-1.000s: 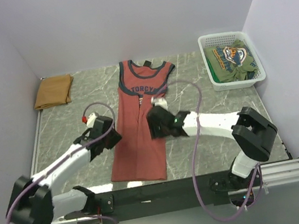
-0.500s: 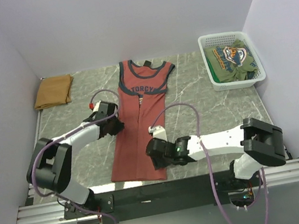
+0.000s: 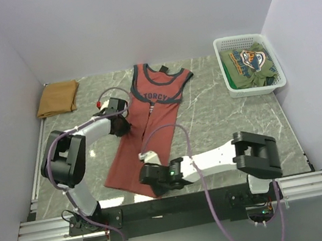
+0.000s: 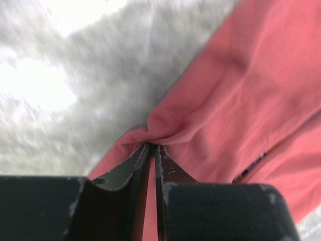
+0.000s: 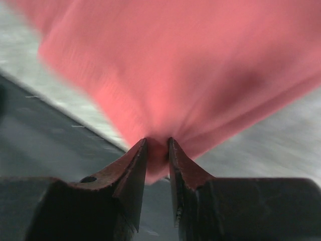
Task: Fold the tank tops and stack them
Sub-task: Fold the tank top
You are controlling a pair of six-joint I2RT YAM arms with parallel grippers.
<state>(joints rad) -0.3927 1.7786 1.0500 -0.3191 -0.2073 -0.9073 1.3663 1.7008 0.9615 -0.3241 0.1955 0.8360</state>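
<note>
The left gripper point(image 4: 152, 146) had its jaws nearly together, pinching a bunched fold at the left side edge of the rust-red sleeveless cloth tank top with dark trim and chest lettering point(image 3: 159, 111). Down at the near hem, the right gripper point(image 5: 157, 143) was clamped narrow on a gathered tuft of that same red cloth. The garment lay stretched out at a slant across the grey marbled table point(image 3: 222, 116), neck far, hem near. The plain tan-brown folded tank top point(image 3: 57, 98) sat in the far left corner, and the white plastic mesh basket point(image 3: 240, 37) at far right.
</note>
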